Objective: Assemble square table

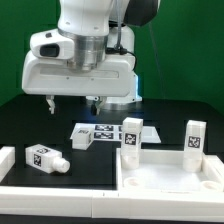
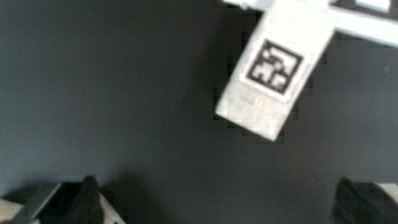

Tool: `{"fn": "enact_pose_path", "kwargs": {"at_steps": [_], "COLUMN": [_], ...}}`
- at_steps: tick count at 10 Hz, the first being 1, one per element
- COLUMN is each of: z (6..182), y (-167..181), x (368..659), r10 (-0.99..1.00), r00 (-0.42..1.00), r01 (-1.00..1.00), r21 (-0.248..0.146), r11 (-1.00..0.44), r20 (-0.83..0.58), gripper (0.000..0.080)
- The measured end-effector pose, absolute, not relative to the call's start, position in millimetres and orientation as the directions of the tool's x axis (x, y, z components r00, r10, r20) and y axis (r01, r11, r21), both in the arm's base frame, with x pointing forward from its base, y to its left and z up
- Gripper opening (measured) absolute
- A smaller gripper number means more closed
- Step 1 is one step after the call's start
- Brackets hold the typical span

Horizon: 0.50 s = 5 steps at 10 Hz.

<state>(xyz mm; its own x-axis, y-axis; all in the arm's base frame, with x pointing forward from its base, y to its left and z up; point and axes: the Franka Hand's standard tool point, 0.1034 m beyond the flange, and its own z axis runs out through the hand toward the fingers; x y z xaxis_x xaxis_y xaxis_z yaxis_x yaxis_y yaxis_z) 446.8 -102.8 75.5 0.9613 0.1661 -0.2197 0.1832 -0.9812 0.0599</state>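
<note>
Your gripper [image 1: 70, 102] hangs wide open and empty over the black table [image 1: 25, 125], and two legs of the square table stand in its tabletop, while the other parts that you can see lie apart.

Largest first: the tabletop [image 1: 160, 182] lies flat with its rim up in the exterior view's right foreground, just beside the long border rail [image 1: 60, 188] that runs along the front. The corner leg [image 1: 132, 130] and the right-hand leg [image 1: 193, 140] stand upright in the tabletop's far corners. The lying leg [image 1: 45, 157] rests on its side at the exterior view's left, well apart from the tabletop. The marker board [image 1: 95, 133] lies flat just beside the corner leg. In the wrist view, a tagged leg [image 2: 276, 70] lies on the table with its tag up, clear of the dark fingertips [image 2: 80, 200]. You cannot tell which leg it is.
</note>
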Motion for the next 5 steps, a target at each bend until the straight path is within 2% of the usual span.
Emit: {"fn": "enact_pose_path", "kwargs": {"at_steps": [2, 3, 4, 5], "z": [74.5, 72.9, 69.9, 66.1], "y": [-99.6, -98.2, -97.7, -96.0], "x": [446.5, 443.0, 437.5, 435.5], "r10": [0.078, 0.034, -0.057, -0.090], "r00": [0.974, 0.972, 0.953, 0.928], "r01": [0.095, 0.048, -0.058, -0.104], "r21": [0.073, 0.056, 0.006, -0.020], "r11": [-0.993, -0.997, -0.998, -0.994], "r20": [-0.214, -0.232, -0.296, -0.361], "gripper": [0.0649, 0.0649, 0.0649, 0.0649]}}
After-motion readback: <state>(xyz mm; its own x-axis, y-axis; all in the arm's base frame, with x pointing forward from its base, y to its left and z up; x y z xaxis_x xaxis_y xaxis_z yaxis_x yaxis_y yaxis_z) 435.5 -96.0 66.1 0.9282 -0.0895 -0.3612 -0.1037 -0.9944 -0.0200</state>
